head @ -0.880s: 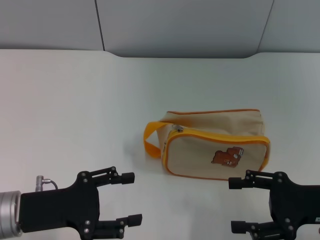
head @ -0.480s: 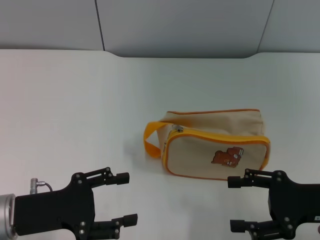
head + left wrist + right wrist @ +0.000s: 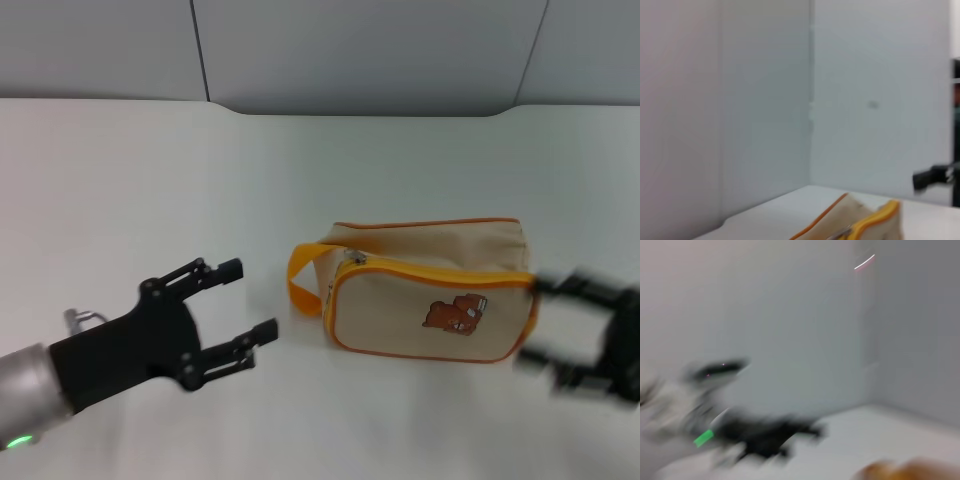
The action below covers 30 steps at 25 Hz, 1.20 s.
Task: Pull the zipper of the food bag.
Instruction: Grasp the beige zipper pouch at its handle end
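Observation:
The beige food bag (image 3: 430, 290) lies on the white table right of centre, its bear print facing me and its orange loop handle (image 3: 300, 280) at its left end. The orange-yellow zipper (image 3: 440, 277) runs around the bear panel, with a small silvery pull tab (image 3: 353, 258) at the upper left corner. My left gripper (image 3: 240, 305) is open, left of the handle and apart from it. My right gripper (image 3: 545, 320) is open, blurred, at the bag's right end. The bag's top edge shows in the left wrist view (image 3: 860, 222).
The white table (image 3: 150, 190) extends far and left of the bag, with grey wall panels (image 3: 360, 50) behind it. The right wrist view shows my left arm (image 3: 750, 432) blurred.
My left gripper has risen and moved forward toward the bag's handle. My right gripper has moved up and right beside the bag's right end. The bag has not moved.

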Motion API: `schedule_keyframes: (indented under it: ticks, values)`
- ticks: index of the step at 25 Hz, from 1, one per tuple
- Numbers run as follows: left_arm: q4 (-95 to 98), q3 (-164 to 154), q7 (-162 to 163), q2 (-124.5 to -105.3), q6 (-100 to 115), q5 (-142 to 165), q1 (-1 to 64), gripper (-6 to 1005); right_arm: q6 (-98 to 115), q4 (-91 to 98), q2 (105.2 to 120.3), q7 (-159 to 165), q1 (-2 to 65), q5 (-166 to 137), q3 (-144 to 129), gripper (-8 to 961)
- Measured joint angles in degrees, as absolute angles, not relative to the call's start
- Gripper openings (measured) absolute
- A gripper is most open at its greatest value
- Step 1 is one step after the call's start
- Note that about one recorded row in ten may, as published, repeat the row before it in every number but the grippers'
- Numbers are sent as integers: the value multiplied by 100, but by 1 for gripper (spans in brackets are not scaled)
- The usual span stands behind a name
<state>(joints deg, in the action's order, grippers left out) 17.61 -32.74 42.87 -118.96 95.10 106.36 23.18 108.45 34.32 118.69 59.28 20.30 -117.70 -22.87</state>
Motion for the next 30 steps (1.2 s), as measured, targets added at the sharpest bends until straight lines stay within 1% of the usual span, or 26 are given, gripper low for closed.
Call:
schedule_keyframes:
  ticks: [4,9,15,23,28,30]
  values:
    - [1160,-3316,4029,-11910,8775,10562,2692,768,10852,3417,11856,5892,1678,-11014,-1370,841]
    - [286,-3325,3714,-11923,7979,10536,3215,763,10859,3332,11912,5849,1415,-10312,-888,841]
    - [-300,-3155,3343,-11926,7614,10512,3531,757,10726,2963,11852,5843,1370,-10135,-691,840]
    - [-731,-2517,2862,-11927,7096,10548,3686,749,10613,2935,11864,5843,1422,-10152,-702,841]
    - [-806,-2446,2628,-11927,7021,10542,3694,541,10609,2935,11875,5843,1421,-10155,-701,841]
    - [-816,-2400,2560,-11927,7021,10541,3695,388,10610,2935,11877,5844,1421,-10155,-704,841]
